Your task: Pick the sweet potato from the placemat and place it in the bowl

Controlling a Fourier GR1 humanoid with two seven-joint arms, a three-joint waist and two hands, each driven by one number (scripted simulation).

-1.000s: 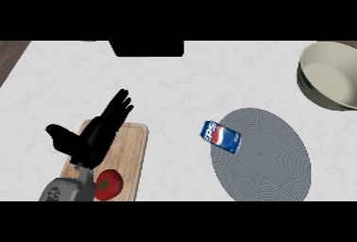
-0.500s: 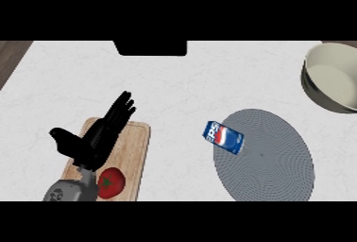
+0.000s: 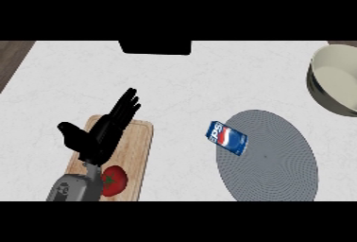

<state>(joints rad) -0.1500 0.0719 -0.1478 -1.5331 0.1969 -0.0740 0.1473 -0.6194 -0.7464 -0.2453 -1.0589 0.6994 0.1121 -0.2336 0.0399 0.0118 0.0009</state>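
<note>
The left hand [image 3: 101, 134] is released and grasps nothing: its black fingers [image 3: 125, 106] are stretched out straight and close together, slanting up and to the right, while the thumb [image 3: 70, 130] juts off to the left. Below the hand a grey, smooth, rounded forearm [image 3: 73, 189] comes in from the lower edge. The hand is over a pale wooden cutting board [image 3: 140, 142], a rectangle with softly rounded corners and a faint lengthwise grain; whether the palm touches the wood cannot be told. Just below the palm, beside the forearm, a glossy red tomato [image 3: 114, 179] sits on the near end of the board, round and smooth with a small green stem mark. Well to the right of the hand lies a round grey placemat [image 3: 279, 160], its surface ribbed with fine concentric rings like woven cord. What lies on the mat's edge nearest the hand is a blue can [image 3: 226, 137] on its side, a short cylinder with a shiny printed skin carrying a red, white and blue round logo; it is tilted and overlaps the mat's rim, well apart from the fingertips. Farther right and higher than the hand, cut by the view's edge, stands a deep bowl [image 3: 342, 66] with a matte cream inside and a darker olive-grey outer wall. Everything rests on a white worktop [image 3: 209, 80] with faint grey marbled veins. Above the hand, at the far edge, there is a flat black rectangular block [image 3: 155, 47].
</note>
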